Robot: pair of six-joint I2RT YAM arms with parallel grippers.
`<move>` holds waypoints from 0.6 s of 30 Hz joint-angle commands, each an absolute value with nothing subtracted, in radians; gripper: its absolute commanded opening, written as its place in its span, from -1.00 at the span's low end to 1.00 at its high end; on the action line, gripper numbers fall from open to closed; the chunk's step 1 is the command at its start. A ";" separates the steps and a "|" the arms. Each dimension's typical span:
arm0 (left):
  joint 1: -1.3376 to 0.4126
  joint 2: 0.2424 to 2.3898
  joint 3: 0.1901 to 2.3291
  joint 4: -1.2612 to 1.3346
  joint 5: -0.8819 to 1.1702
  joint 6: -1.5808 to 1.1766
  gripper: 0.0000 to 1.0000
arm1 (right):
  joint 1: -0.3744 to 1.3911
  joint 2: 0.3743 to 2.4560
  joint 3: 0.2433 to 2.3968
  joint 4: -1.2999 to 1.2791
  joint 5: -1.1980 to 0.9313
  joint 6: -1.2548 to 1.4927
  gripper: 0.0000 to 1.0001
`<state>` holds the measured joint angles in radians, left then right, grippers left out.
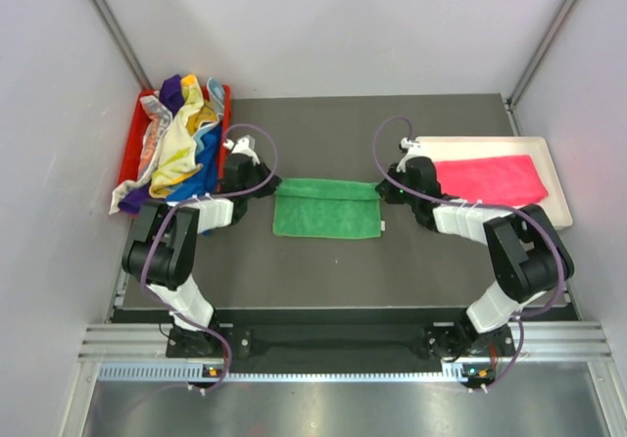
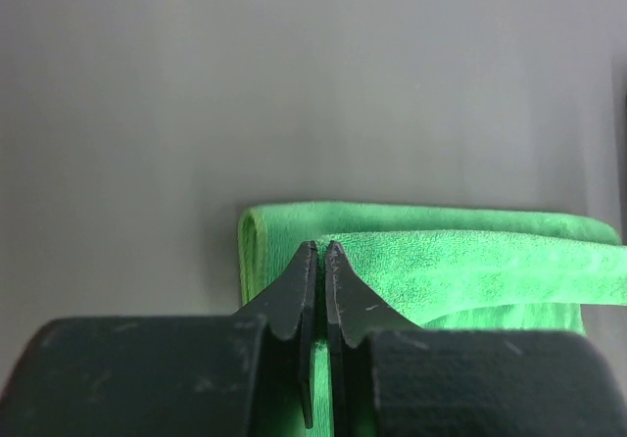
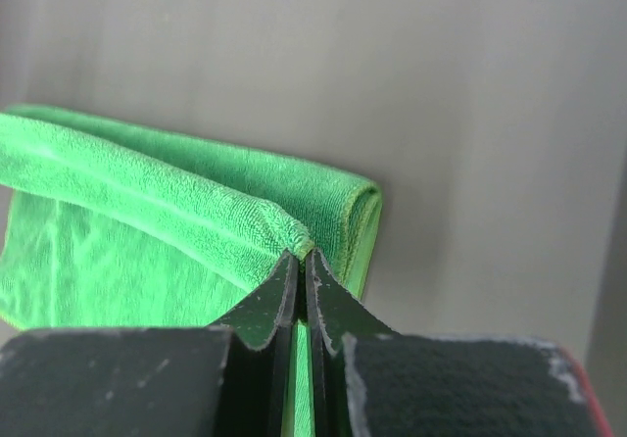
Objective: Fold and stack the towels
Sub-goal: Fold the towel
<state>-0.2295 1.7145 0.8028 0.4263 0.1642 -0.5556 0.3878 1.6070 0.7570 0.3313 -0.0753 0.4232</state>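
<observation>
A green towel point(image 1: 326, 210) lies folded in half on the dark mat between the arms. My left gripper point(image 1: 263, 184) is shut on its upper layer at the far left corner; in the left wrist view the gripper point(image 2: 321, 247) pinches the green towel point(image 2: 470, 261). My right gripper point(image 1: 384, 190) is shut on the far right corner; in the right wrist view the gripper point(image 3: 301, 255) pinches the towel point(image 3: 147, 192). A folded bright pink towel point(image 1: 490, 179) lies on the white tray point(image 1: 549, 153). Several mixed-colour towels point(image 1: 181, 143) fill the red bin point(image 1: 133, 143).
The dark mat point(image 1: 323, 280) covers the table, with a metal rail point(image 1: 333, 344) at the near edge. White walls enclose the back and both sides.
</observation>
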 commanded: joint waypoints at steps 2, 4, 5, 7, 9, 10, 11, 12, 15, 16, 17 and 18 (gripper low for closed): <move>-0.230 1.623 0.770 0.399 0.161 -0.558 -1.00 | 0.423 1.531 0.713 0.402 -0.028 0.442 -1.00; -0.232 1.606 0.755 0.397 0.163 -0.560 -1.00 | 0.433 1.513 0.690 0.405 -0.014 0.448 -1.00; -0.233 1.588 0.740 0.399 0.161 -0.558 -1.00 | 0.434 1.506 0.683 0.406 -0.011 0.449 -1.00; -0.235 1.566 0.721 0.394 0.166 -0.557 -1.00 | 0.437 1.491 0.669 0.405 -0.008 0.454 -1.00; -0.236 1.560 0.716 0.388 0.178 -0.554 -1.00 | 0.439 1.477 0.663 0.402 -0.005 0.456 -0.99; -0.239 1.554 0.709 0.387 0.181 -0.552 -1.00 | 0.440 1.473 0.652 0.402 -0.005 0.459 -0.99; -0.242 1.552 0.706 0.385 0.184 -0.552 -1.00 | 0.440 1.468 0.647 0.403 -0.005 0.459 -0.99; -0.245 1.548 0.701 0.385 0.186 -0.552 -1.00 | 0.440 1.459 0.637 0.403 -0.005 0.460 -1.00; -0.253 1.540 0.686 0.380 0.183 -0.551 -1.00 | 0.445 1.448 0.620 0.408 -0.005 0.466 -1.00; -0.253 1.533 0.677 0.380 0.186 -0.552 -1.00 | 0.446 1.445 0.617 0.410 -0.005 0.466 -1.00; -0.253 1.528 0.673 0.379 0.184 -0.552 -1.00 | 0.449 1.442 0.615 0.408 0.020 0.466 -0.99; -0.253 1.522 0.670 0.373 0.181 -0.552 -1.00 | 0.452 1.437 0.608 0.408 0.021 0.469 -1.00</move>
<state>-0.2516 1.5757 0.6891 0.3737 0.1791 -0.5552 0.4343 1.4796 0.6182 0.3595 -0.0151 0.4580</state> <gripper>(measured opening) 0.061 0.012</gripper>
